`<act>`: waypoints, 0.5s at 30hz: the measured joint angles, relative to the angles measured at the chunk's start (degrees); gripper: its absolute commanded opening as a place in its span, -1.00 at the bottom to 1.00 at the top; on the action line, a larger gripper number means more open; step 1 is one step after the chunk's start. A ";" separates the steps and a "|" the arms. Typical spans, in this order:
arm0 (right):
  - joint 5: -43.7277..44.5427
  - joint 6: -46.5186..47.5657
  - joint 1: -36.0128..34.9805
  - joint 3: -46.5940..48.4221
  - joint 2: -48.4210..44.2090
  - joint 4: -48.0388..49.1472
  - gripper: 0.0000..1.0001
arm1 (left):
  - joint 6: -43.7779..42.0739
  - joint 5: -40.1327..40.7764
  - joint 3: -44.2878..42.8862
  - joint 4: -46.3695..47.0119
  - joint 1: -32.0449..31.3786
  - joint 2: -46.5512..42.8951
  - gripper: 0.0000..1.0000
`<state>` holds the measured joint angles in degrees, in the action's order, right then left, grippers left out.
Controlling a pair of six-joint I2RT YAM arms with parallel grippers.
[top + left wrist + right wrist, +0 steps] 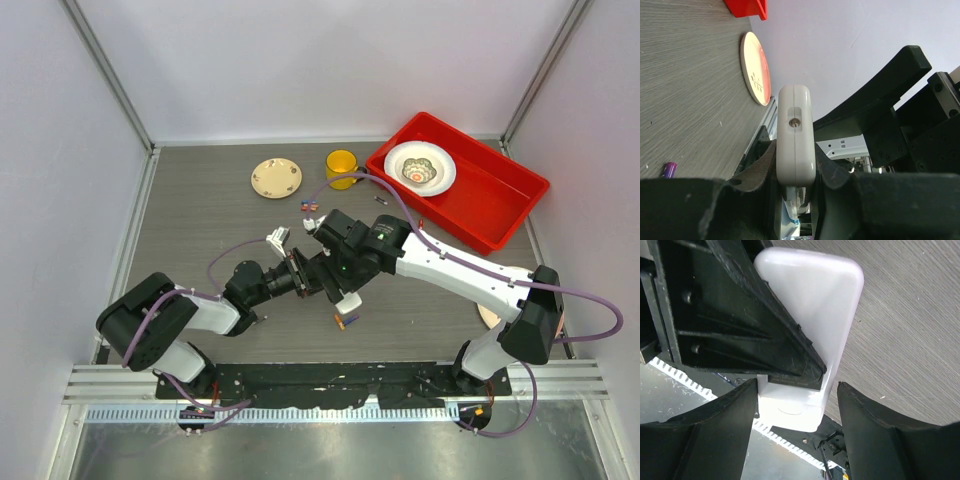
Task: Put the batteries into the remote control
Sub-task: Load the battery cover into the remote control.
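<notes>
One white remote control (796, 135). One yellow mug (341, 165) and one red bin (497, 205) by the table's far edge. Three plates: one floral plate (276, 178), one white dish (436, 160) in the bin, and one red-rimmed plate (756, 67) at the right edge. At least four batteries (310, 207) show, but the clusters are too small to count exactly.

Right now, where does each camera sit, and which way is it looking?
Top external: above and behind the arms, looking down on the table; both show.
Left wrist: on the left gripper, looking along the clamped remote control towards a plate; its own fingers show.
Right wrist: on the right gripper, open, facing the remote control; its fingers flank it.
Shared: both wrist views show the remote control.
</notes>
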<state>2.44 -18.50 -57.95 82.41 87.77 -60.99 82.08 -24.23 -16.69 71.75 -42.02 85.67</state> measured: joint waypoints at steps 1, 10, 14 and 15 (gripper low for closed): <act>0.00 0.00 0.02 0.00 0.00 0.24 0.41 | 0.04 -0.17 -0.02 0.11 -0.02 0.00 -1.00; 0.07 -0.07 0.07 0.33 0.00 1.11 0.74 | 0.20 -1.07 -0.15 1.27 -0.02 0.83 -1.00; 0.42 -0.50 0.17 2.71 -0.04 1.42 0.75 | 0.24 -1.09 -0.24 1.33 -0.02 1.73 -1.00; 0.57 -0.74 0.31 3.34 -0.22 1.75 0.75 | 0.26 -1.09 -0.24 1.33 -0.02 1.97 -1.00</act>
<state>3.01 -19.25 -57.65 85.76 87.55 -59.24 82.35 -25.32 -16.93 73.08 -42.04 87.64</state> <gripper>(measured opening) 0.872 0.254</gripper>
